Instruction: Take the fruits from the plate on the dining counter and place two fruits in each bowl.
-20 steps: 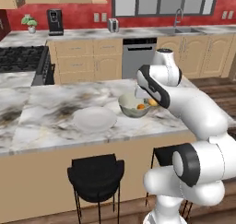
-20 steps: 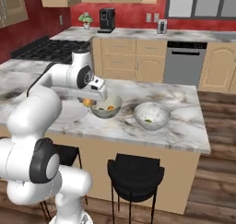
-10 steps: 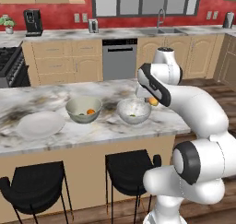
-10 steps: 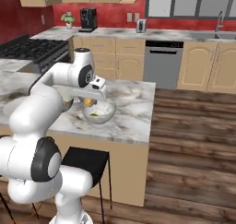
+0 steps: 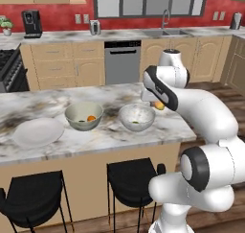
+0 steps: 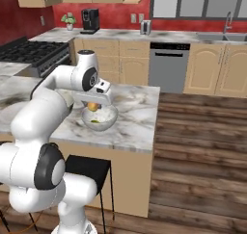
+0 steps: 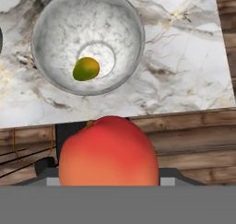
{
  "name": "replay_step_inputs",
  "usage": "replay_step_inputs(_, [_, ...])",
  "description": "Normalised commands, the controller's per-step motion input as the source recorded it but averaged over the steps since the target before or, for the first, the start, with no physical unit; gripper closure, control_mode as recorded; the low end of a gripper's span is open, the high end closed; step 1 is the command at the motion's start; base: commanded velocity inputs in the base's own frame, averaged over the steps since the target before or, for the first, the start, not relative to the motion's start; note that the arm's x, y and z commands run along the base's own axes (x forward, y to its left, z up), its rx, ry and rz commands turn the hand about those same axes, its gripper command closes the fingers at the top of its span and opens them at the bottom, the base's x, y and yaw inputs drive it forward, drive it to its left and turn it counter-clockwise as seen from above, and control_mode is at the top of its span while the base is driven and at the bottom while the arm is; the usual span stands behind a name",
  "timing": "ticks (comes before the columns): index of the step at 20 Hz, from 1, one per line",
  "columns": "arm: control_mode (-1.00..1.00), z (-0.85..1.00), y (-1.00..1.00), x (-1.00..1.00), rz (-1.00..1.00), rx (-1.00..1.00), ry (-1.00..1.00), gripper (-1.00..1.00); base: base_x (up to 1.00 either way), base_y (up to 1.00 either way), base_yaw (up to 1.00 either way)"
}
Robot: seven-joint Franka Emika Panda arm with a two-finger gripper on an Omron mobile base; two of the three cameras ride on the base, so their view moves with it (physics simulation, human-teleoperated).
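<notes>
Above the right end of the dining counter (image 5: 110, 136), held in the gripper (image 6: 93, 106): peach orange-red fruit (image 7: 109, 150), round, smooth-skinned, probably light and firm enough for a modest squeeze yet easily bruised and prone to rolling out of a loose hold. Best taken across its widest middle, opposite sides, no harder than needed. Sits right between the fingers, pinched at its flanks; fingertips themselves hidden behind its bulk in the hand view, so exact contact hard to judge. Seen in the left base view as an orange spot (image 5: 158, 105) just under the wrist, slightly right of and above the speckled grey-white bowl (image 5: 137, 116).

Below and a little ahead in the hand view: that same bowl (image 7: 87, 40), with one yellow-green fruit (image 7: 85, 68) resting near its bottom, left of centre. Not yet over the bowl's mouth, apparently: hand view looks down past the counter's near edge toward the wooden floor (image 7: 198, 140), so a release now could miss.

Further left along the counter: dull grey-green bowl (image 5: 83, 115) holding an orange fruit (image 5: 91, 118), with something darker beside it, too small to name with confidence. Left again, apart from both bowls: white plate (image 5: 37, 132), bare as far as can be made out.
</notes>
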Motion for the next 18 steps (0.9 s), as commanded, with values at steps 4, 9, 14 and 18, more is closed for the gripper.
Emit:
replay_step_inputs(4, [-1.00, 0.00, 0.16, 0.21, -0.03, -0.01, 0.00, 1.00, 0.34, 0.36, -0.04])
replay_step_inputs(9, [-1.00, -0.07, 0.61, 1.00, -0.06, 0.00, 0.01, 1.00, 0.00, 0.00, 0.00])
replay_step_inputs(14, [-1.00, -0.40, -0.04, 0.99, -0.03, 0.00, 0.09, 1.00, 0.00, 0.00, 0.00])
replay_step_inputs(18, [-1.00, -0.92, -0.04, 0.81, -0.03, 0.00, 0.02, 1.00, 0.00, 0.00, 0.00])
